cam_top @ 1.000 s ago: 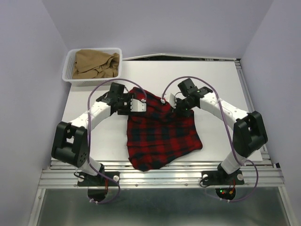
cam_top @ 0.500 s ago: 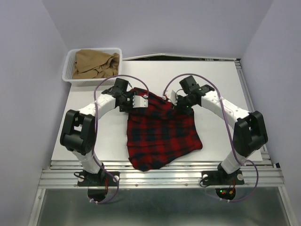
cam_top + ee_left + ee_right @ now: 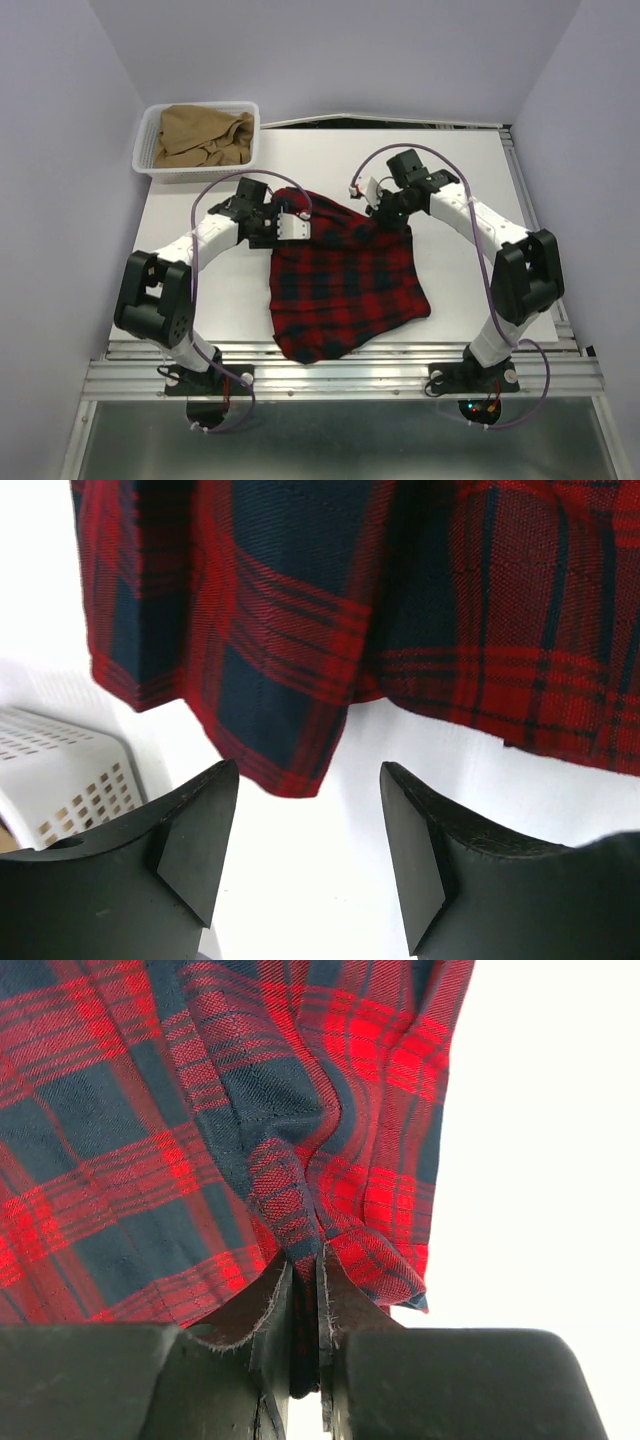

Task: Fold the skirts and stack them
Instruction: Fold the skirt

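Note:
The red-and-navy plaid skirt (image 3: 340,285) lies spread on the white table, its near hem by the front edge. My right gripper (image 3: 383,208) is shut on a bunched fold at its far right corner; the right wrist view shows the cloth (image 3: 250,1110) pinched between the closed fingers (image 3: 345,1305). My left gripper (image 3: 291,224) is at the skirt's far left corner, open and empty. In the left wrist view the plaid hem (image 3: 300,640) lies just beyond the fingertips (image 3: 210,800), not between them. The tan-brown skirt (image 3: 205,135) lies crumpled in the basket.
The white mesh basket (image 3: 150,170) stands at the table's far left corner; its wall shows in the left wrist view (image 3: 60,770). Purple cables loop over both arms. A metal rail (image 3: 340,375) runs along the front edge.
My right gripper has moved slightly toward the far side with the skirt's corner in it. My left arm swung its elbow in and back out; its gripper stays at the far left corner.

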Robot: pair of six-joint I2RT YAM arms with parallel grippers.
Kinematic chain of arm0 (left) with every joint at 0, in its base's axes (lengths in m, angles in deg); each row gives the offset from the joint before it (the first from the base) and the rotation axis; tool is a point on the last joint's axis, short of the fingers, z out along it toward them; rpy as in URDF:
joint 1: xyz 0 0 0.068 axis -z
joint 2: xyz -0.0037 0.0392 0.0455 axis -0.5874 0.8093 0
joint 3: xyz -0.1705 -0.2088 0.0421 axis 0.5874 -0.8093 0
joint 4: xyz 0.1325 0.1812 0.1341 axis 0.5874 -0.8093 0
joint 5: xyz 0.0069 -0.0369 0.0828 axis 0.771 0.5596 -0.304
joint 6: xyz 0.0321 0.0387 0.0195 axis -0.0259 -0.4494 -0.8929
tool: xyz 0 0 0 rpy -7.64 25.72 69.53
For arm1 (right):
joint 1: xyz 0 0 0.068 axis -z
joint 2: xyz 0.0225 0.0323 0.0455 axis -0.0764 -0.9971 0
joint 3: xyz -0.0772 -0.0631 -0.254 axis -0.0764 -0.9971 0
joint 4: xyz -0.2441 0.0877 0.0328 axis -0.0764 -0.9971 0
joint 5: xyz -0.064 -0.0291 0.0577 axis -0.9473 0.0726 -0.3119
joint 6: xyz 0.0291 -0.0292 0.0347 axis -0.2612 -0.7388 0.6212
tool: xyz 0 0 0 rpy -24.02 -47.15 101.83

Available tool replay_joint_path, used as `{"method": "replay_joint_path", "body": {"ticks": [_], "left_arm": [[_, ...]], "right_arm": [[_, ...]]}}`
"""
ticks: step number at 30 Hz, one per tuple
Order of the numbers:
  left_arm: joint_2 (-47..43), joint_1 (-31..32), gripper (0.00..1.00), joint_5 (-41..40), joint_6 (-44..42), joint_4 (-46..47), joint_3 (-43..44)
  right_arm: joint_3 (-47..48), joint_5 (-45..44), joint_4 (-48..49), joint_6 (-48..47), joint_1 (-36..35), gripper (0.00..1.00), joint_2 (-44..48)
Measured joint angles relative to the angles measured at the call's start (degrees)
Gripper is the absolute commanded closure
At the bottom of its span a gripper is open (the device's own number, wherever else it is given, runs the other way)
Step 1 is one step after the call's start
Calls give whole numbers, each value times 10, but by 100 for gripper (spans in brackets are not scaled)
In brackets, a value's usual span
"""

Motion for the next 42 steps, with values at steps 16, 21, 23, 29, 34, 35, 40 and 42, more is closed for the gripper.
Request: {"method": "replay_joint_path", "body": {"ticks": [16, 21, 23, 29, 34, 35, 40, 42], "left_arm": [[72, 0, 100, -36, 54, 194, -16], [82, -8, 100, -48, 103, 201, 31], [89, -15, 100, -55, 130, 195, 77], [96, -23, 100, -64, 195, 184, 241], [100, -18, 100, -87, 223, 169, 331], [103, -18, 100, -91, 226, 167, 346], [105, -16, 100, -106, 231, 147, 369], [105, -10, 100, -116, 231, 125, 367]], "right_arm": [[6, 4, 0, 8, 9, 99, 0], [28, -4, 5, 35, 24, 99, -11], [41, -15, 19, 52, 40, 99, -18], [101, -28, 84, 90, 105, 99, -24], [147, -35, 114, 105, 115, 99, -24], [154, -35, 118, 106, 115, 99, -24], [155, -30, 134, 99, 115, 99, -18], [140, -31, 136, 89, 115, 99, -12]]}}
